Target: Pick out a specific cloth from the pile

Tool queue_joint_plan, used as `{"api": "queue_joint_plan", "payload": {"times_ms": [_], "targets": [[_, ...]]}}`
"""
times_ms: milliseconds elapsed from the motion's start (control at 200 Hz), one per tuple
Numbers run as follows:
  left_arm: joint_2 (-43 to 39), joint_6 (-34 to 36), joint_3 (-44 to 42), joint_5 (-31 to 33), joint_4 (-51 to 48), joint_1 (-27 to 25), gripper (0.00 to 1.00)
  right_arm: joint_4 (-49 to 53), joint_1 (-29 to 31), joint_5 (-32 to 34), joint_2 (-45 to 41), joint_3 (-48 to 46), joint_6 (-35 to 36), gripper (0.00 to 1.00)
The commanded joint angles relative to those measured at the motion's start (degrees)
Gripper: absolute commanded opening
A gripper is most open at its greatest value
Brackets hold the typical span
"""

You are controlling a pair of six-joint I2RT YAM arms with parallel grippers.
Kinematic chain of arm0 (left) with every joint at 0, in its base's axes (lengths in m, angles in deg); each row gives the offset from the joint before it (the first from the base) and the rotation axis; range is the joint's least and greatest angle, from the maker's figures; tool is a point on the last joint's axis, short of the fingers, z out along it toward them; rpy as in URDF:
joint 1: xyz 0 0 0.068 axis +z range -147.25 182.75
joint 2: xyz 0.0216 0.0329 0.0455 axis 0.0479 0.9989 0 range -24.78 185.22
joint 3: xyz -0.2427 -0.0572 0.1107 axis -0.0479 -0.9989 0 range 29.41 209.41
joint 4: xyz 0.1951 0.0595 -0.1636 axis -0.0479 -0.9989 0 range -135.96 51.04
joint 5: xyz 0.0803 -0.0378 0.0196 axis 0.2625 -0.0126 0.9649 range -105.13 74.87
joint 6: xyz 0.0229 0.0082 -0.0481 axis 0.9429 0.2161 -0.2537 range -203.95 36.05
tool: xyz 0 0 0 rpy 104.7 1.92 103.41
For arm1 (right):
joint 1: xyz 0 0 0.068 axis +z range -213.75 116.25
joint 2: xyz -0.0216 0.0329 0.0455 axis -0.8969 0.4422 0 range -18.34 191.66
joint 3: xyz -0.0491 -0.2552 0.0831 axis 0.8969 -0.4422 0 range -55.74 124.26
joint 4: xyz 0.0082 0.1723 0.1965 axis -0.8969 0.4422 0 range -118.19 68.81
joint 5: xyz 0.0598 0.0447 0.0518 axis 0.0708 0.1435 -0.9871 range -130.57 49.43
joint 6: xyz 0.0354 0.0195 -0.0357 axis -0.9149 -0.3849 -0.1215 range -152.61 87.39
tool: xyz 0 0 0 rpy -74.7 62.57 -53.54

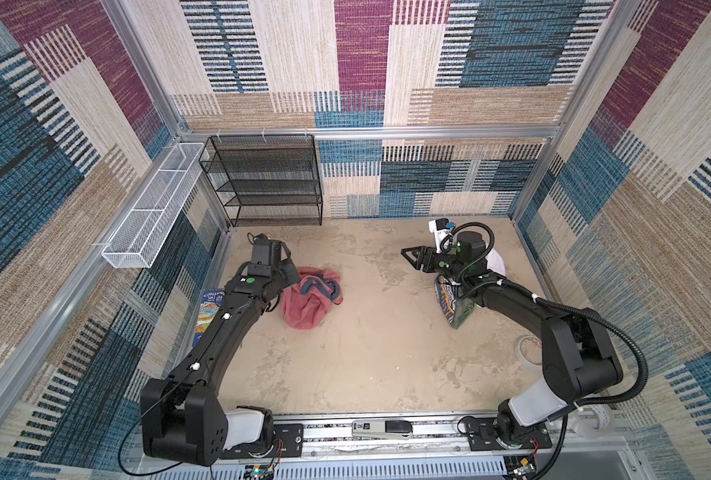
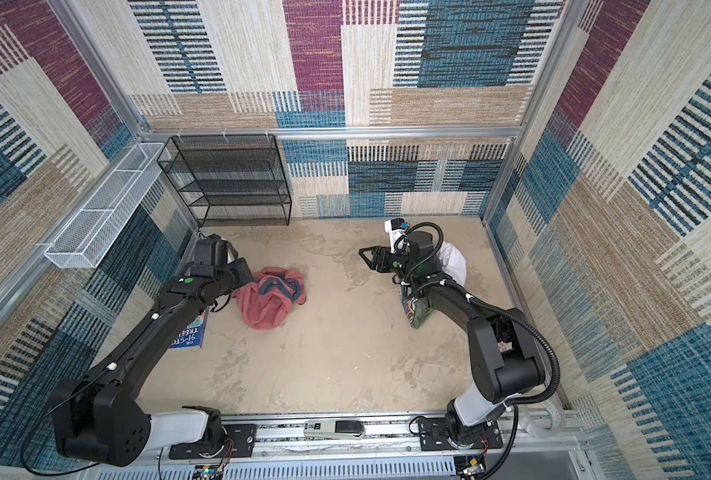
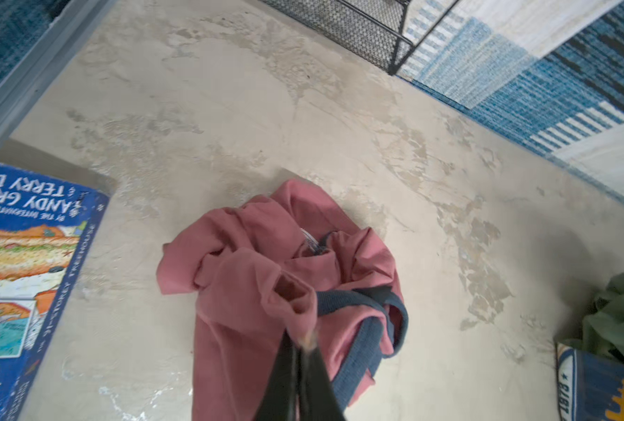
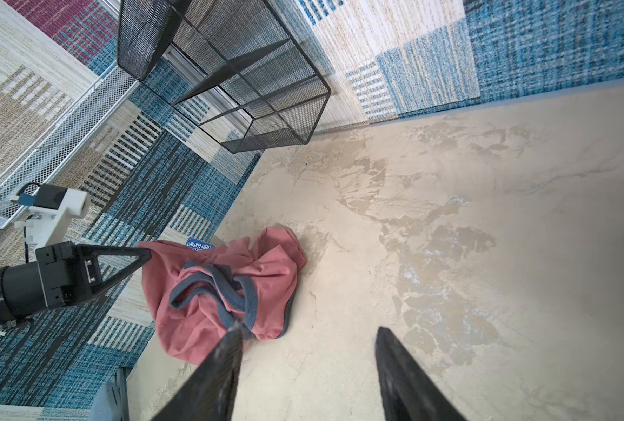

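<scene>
While my left fingers point(image 3: 292, 382) are clenched tight at the edge of the cloth point(image 1: 310, 301), I cannot tell how big a fold is caught between them. The cloth hangs crumpled from my left fingers just beside the book point(image 1: 208, 311), well apart from the pile point(image 1: 455, 307), which sits far from the book, partly under my right arm. My right fingers point(image 4: 401, 379) are spread and empty. If I move on with only a thin fold, I judge the soft fabric may slip free and drop; a low sweep could shove the book. Behind the book a black mesh rack point(image 1: 262, 178) stands at the wall; nothing blocks the cloth
</scene>
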Motion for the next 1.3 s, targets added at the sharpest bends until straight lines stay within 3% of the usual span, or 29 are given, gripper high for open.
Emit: {"api": "queue_joint_plan", "payload": {"times_ms": [0, 215, 491, 946, 981, 1017, 1082, 1112, 1167, 1292], "targets": [[3.2, 4.1, 2.5, 2.5, -0.8, -3.9, 0.00, -1.7, 0.0, 0.5, -0.5, -0.4, -0.1, 0.61], [12.8, 8.2, 6.1, 4.0, -0.8, -11.3, 0.00, -1.9, 0.0, 0.6, -0.7, -1.0, -0.2, 0.61], [23.4, 7.9, 9.1, 2.2, -1.6, -13.5, 0.00, -1.6, 0.0, 1.1, -1.3, -1.9, 0.3, 0.61], [24.0, 5.7, 6.5, 1.3, -0.2, -13.7, 0.00, 0.1, 0.0, 3.4, -1.8, -1.9, 1.5, 0.62], [22.8, 5.6, 6.4, 1.3, -0.3, -13.7, 0.16, 0.4, 0.0, 3.8, -2.3, -1.9, 2.0, 0.63], [21.5, 5.6, 6.4, 1.5, -0.3, -13.6, 0.24, 0.7, 0.0, 4.3, -2.8, -1.9, 2.6, 0.66], [19.1, 5.9, 6.3, 2.1, -0.2, -13.6, 0.40, 1.8, 0.0, 5.1, -3.9, -1.7, 4.1, 0.82], [18.1, 6.1, 6.4, 2.4, -0.4, -13.6, 0.54, 2.2, 0.0, 5.5, -4.6, -1.6, 4.8, 0.89], [16.6, 6.7, 7.0, 2.6, -1.1, -13.6, 0.57, 2.8, -0.1, 6.8, -5.8, -1.6, 5.8, 1.00], [12.7, 7.4, 7.8, 5.7, -3.7, -13.6, 0.59, 5.1, -0.8, 10.7, -8.6, -1.4, 7.3, 1.00]]}}
